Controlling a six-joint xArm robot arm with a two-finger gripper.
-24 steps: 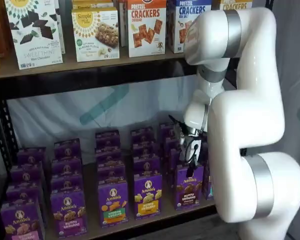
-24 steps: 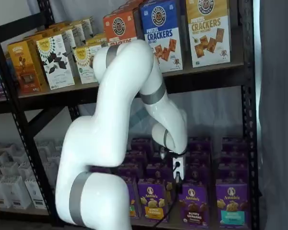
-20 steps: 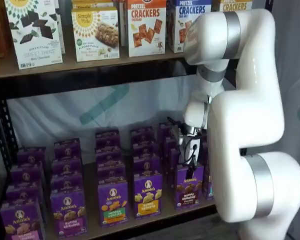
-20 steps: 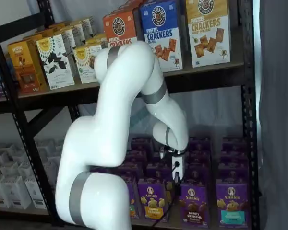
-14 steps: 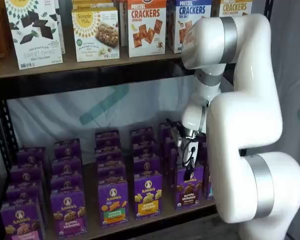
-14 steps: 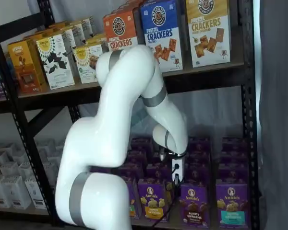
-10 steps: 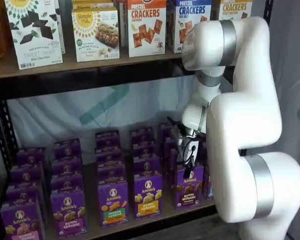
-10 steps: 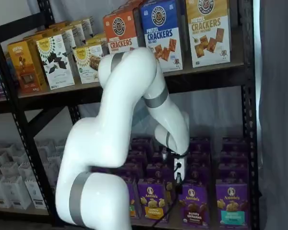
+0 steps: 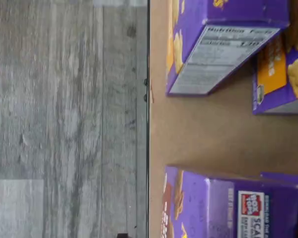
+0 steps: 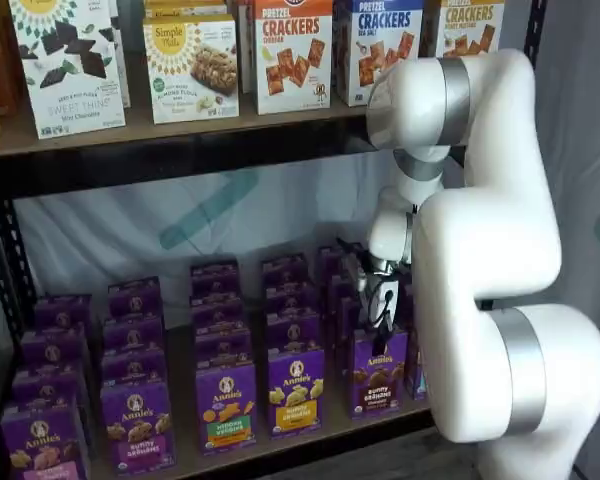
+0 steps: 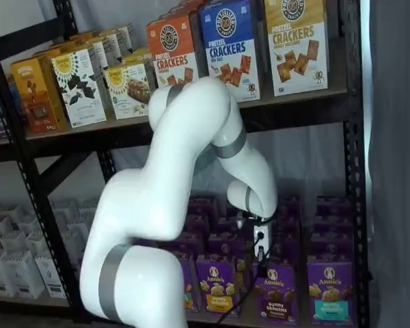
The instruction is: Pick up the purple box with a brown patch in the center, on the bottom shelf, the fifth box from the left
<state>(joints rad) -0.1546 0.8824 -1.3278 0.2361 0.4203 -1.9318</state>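
Bottom shelf — pincer above purple box, grip unclear.

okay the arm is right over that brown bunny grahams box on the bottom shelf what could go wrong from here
Two risks. The purple box stands close beside the yellow-centred carton, with more purple cartons right behind it, so a finger of the gripper could catch a neighbour and tip it. Also, the box sits near the front edge of the bottom shelf; a nudge forward might push it off. Whether the fingers are open cannot be told here.
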